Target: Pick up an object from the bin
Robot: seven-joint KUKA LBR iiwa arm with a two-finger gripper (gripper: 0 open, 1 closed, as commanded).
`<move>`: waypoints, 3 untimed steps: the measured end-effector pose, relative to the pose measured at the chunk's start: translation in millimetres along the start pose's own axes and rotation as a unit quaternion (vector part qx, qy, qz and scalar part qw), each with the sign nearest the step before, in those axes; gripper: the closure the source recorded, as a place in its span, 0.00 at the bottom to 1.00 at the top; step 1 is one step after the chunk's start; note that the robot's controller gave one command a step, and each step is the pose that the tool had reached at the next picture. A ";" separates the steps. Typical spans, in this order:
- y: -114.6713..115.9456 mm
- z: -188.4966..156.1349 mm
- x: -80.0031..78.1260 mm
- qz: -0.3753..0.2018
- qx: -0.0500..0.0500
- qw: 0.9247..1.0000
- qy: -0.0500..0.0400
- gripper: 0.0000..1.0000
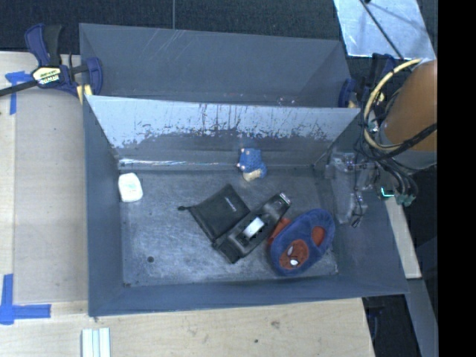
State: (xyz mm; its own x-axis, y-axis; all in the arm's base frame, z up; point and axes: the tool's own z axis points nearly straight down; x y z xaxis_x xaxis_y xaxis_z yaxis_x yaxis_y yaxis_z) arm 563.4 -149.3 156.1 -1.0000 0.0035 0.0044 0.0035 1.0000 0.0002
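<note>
grey bin, back wall seemingly scratched

The gripper is a broad, see-through, greyish piece. Up and to the right of it sits a rounded orange cover, smooth and glossy. Black cables and one cream-yellow cable loop round the cover's near side. Just right of the gripper, a small teal light glows amid dark wiring.
</note>
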 end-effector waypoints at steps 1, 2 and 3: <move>16.2 86.3 16.2 -0.172 0.001 0.985 -0.003 0.00; 60.4 54.3 35.0 -0.405 0.004 0.914 -0.005 0.00; 56.8 49.2 67.5 -0.564 0.008 0.825 -0.009 0.00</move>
State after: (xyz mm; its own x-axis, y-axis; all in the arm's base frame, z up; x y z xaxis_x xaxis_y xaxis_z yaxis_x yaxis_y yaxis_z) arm 495.9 -92.2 107.2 -0.3658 -0.9307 -0.0047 -0.9305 0.3658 -0.0193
